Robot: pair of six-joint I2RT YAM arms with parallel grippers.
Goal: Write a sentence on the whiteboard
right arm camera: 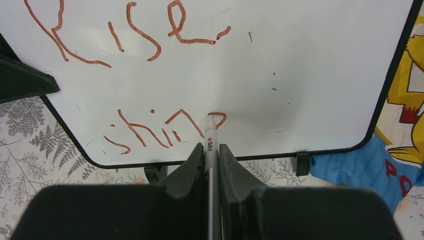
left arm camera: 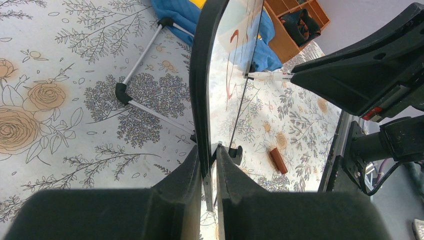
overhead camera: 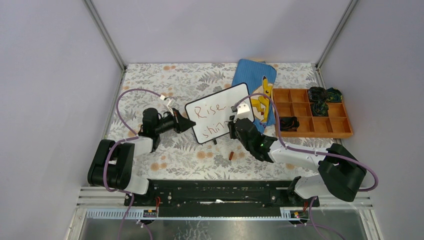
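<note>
Right wrist, marker (right arm camera: 209, 142) tip touching whiteboard (right arm camera: 300, 65); left gripper (left arm camera: 210, 161) clamping edge

One whiteboard (right arm camera: 310, 65), one marker (right arm camera: 209, 145), one pouch (overhead camera: 255, 75) (blue), one tray (overhead camera: 320, 125)

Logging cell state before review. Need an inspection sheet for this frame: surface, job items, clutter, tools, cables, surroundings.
Surface: floral-print tablecloth, lying flat.
Job's things: small white black-framed whiteboard, tilted up, reads "Rise" and "shin" in red-brown; thin silver marker pen, tip at the last stroke.
Clutter: blue cloth pouch with yellow cartoon print behind the board; wooden compartment tray holding dark bundles; small brown cap on the cloth.
Grippers: left tool shut on the whiteboard's edge; right tool shut on the marker.
Cables: purple cables looped along both arms.
Surroundings: plain grey walls, metal corner posts.
</note>
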